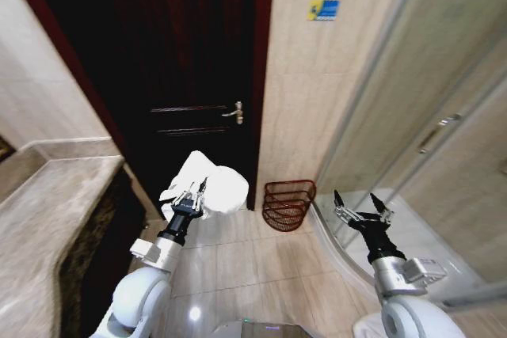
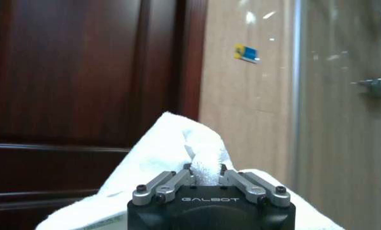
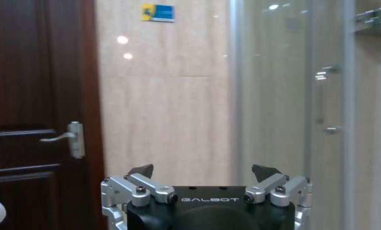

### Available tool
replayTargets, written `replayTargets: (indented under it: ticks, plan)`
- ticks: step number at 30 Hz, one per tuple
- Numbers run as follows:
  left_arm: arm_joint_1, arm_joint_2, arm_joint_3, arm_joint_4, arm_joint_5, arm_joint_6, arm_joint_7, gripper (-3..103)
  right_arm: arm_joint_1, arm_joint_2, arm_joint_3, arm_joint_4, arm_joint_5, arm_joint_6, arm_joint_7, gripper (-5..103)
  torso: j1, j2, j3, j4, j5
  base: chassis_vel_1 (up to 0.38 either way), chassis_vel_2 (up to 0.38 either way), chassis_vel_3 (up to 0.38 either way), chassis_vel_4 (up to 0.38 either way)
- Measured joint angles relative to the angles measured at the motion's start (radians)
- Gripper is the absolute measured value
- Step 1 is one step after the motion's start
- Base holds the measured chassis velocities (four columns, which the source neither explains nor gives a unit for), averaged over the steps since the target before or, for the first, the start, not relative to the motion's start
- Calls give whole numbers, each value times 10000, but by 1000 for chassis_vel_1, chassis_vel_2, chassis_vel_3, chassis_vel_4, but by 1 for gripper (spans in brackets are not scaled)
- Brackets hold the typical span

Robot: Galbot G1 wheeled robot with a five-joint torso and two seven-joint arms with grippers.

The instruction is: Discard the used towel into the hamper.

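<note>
Down on the floor, the hamper (image 1: 288, 204) stands against the wall beside the door (image 1: 178, 61). Left of it, the raised left tool (image 1: 192, 198) is clenched on a white towel (image 1: 207, 184); the right tool (image 1: 364, 213) hangs released, forearm raised.

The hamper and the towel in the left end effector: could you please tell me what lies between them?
In the head view, only bare floor tile separates the towel, held by the left end effector, from the hamper.

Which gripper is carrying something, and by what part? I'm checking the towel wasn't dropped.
The left gripper pinches the white towel by a bunched fold; the rest drapes around it. The right gripper is open, holding nothing.
</note>
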Motion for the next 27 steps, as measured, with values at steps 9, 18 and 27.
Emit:
replayTargets:
  ticks: [9,18,27]
  plan:
    - [-81,-166,24,383,-156,-413,-6,12,-141,218,-46,60,-272,17,67,100,1,0,0,-1,0,-99,-93,-88,-96]
    - [-27,-512,-9,1194,-133,-1419,348,12,-140,484,-245,-20,-1175,147,381,100,-102,-226,-121,1,1,0,0,0,0]
    - [-409,-885,-162,1862,-389,-1458,0,12,-138,491,-282,53,-1250,-142,573,100,-362,-787,-422,1,1,0,0,0,0]
